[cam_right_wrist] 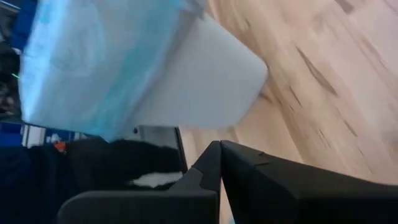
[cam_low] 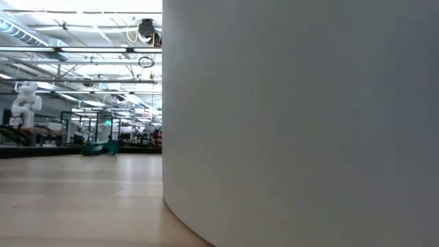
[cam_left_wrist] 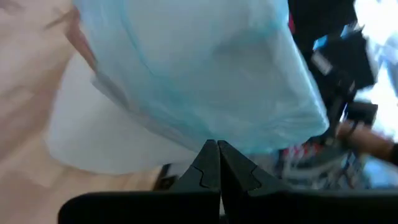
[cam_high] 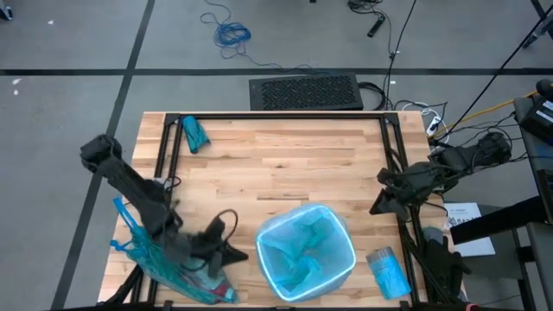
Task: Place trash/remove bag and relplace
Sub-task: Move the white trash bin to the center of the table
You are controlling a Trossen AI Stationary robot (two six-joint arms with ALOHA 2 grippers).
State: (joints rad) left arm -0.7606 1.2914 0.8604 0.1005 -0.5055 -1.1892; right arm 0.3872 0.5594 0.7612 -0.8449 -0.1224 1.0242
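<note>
A white bin (cam_high: pixel 347 259) lined with a fresh pale blue bag (cam_high: pixel 304 246) stands near the table's near edge; its wall fills the low view (cam_low: pixel 302 123). A filled blue bag (cam_high: pixel 160 259) lies at the near left corner, with something red (cam_high: pixel 213 282) showing through it; the rest of the trash is hidden inside. My left gripper (cam_high: pixel 244 255) is shut between that bag and the bin, pointing at the bin (cam_left_wrist: pixel 124 137), with a gap to it. My right gripper (cam_high: pixel 377 208) is shut and hovers right of the bin (cam_right_wrist: pixel 205 87).
A rolled blue bag (cam_high: pixel 194 134) lies at the far left of the table and shows far off in the low view (cam_low: pixel 99 147). A blue packet (cam_high: pixel 389 269) lies near the right near corner. Bare wood stretches across the table's middle and far side (cam_high: pixel 285 164).
</note>
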